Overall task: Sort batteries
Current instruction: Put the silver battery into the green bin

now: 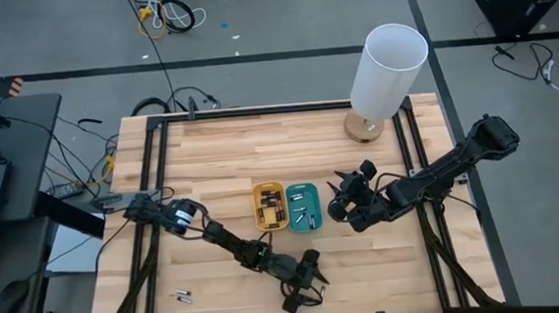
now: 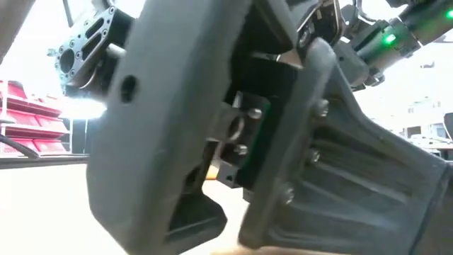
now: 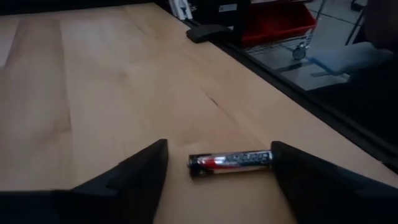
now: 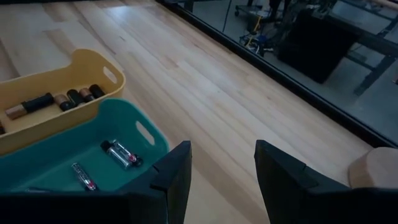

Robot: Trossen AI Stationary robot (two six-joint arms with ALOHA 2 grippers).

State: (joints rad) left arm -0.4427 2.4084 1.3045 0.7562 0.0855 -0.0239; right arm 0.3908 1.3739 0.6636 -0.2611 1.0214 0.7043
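While my left fingers (image 3: 217, 171) stood open astride one battery (image 3: 230, 162) on the worktop (image 3: 112, 81), my right fingers (image 4: 222, 180), open and empty, hovered beside the teal tray (image 4: 134, 124) holding several batteries (image 4: 121, 153).

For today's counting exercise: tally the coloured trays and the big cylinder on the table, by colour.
Yellow tray: 1
Teal tray: 1
White cylinder: 1
Total: 3

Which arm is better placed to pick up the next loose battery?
Left. Its open claw straddles a battery on the table. The right claw hovers empty beside the teal tray.
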